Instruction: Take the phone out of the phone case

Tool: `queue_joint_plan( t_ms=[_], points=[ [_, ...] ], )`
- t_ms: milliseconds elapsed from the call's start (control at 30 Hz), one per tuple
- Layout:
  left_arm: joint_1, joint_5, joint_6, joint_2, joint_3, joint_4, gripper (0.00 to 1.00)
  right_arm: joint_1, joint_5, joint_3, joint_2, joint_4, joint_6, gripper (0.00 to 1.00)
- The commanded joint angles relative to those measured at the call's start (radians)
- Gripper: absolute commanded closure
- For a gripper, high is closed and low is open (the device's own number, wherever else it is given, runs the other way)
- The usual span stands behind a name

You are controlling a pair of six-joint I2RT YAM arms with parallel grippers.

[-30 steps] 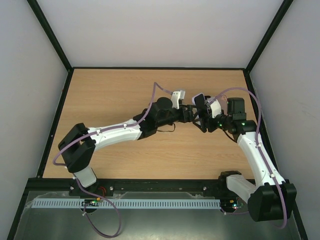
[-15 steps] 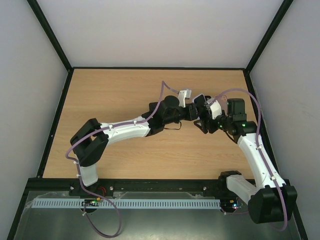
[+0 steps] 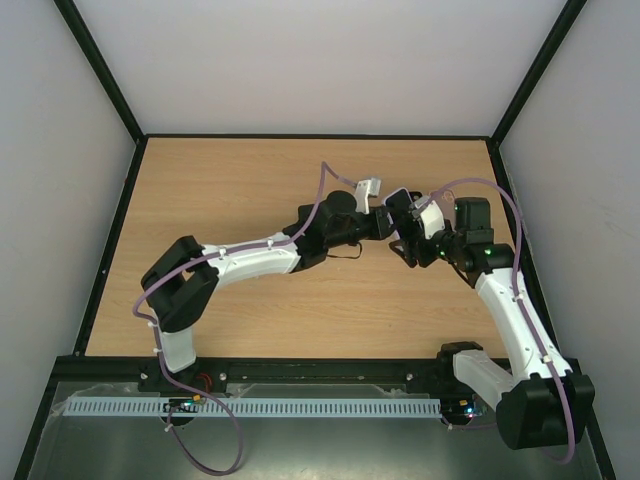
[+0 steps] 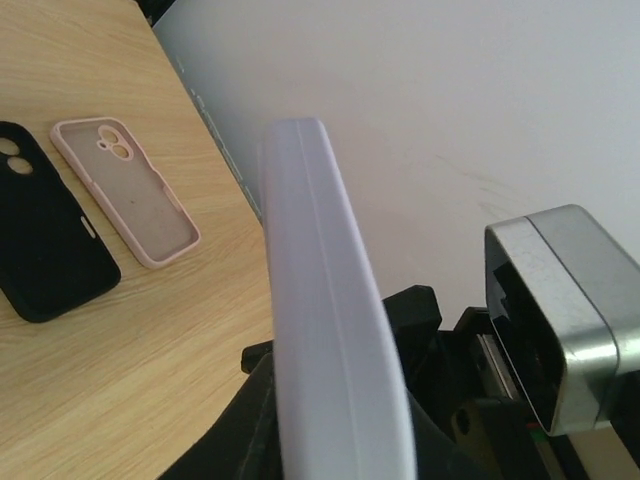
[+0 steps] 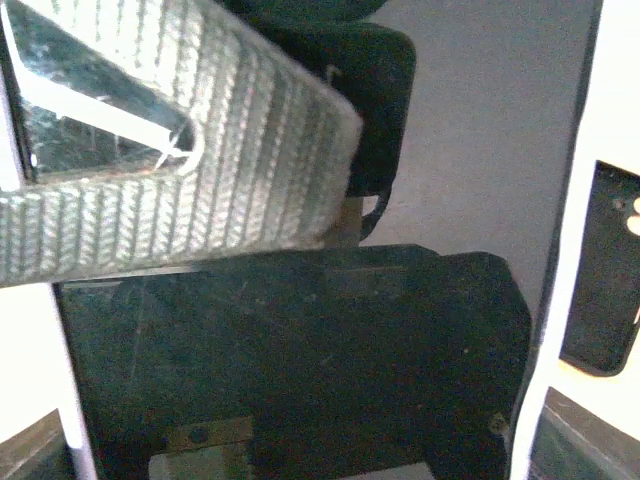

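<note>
The phone [image 3: 401, 208], dark-faced and sitting in a pale lavender phone case [image 4: 325, 300], hangs above the table at centre right between both arms. My left gripper [image 3: 388, 224] comes in from the left, and in the left wrist view its black jaws [image 4: 340, 425] are shut on the case's long edge. My right gripper [image 3: 410, 238] holds the cased phone across its width. In the right wrist view the phone's dark face [image 5: 300, 340] spans the gap between the case's pale rims [image 5: 575, 250].
A black case [image 4: 40, 235] and a pink case [image 4: 125, 190] lie flat on the wooden table [image 3: 230, 190], seen only in the left wrist view, near the right wall. A ribbed grey pad [image 5: 200, 170] fills the right wrist view's upper left.
My left arm has reached further right to the phone, and its jaws have closed onto the case's edge. The right arm and phone have stayed nearly still.
</note>
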Motion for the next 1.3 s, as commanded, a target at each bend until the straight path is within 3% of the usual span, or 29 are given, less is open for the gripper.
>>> queue_joint_plan(
  t_ms=[0,67,233,467,667,767,1000,1167,1267],
  points=[
    [0.016,0.121,-0.072,-0.013,-0.013,0.173,0.90,0.006,-0.069,0.012,-0.020,0.026,-0.015,0.18],
    [0.028,0.140,-0.067,-0.036,-0.033,0.179,0.91,0.006,-0.102,0.029,-0.022,0.000,-0.030,0.01],
    [0.134,0.233,0.010,-0.182,-0.160,0.156,0.91,0.007,-0.179,0.082,-0.026,-0.077,-0.053,0.02],
    [0.305,0.387,0.267,-0.411,-0.339,-0.080,0.97,0.007,-0.408,0.089,0.010,-0.115,-0.016,0.03],
    [0.324,0.632,0.512,-0.507,-0.323,-0.288,0.97,0.007,-0.572,0.116,0.067,-0.310,-0.245,0.00],
    [0.323,0.757,0.576,-0.540,-0.316,-0.308,0.97,0.005,-0.608,0.103,0.080,-0.414,-0.414,0.03],
    [0.311,0.886,0.589,-0.572,-0.301,-0.263,0.97,0.041,-0.596,0.118,0.151,-0.709,-0.796,0.12],
    [0.293,0.898,0.540,-0.572,-0.322,-0.151,0.97,0.135,-0.651,0.112,0.121,-0.711,-0.819,0.19],
    [0.284,0.889,0.509,-0.559,-0.320,-0.104,0.97,0.158,-0.678,0.094,0.080,-0.556,-0.635,0.28]
  ],
)
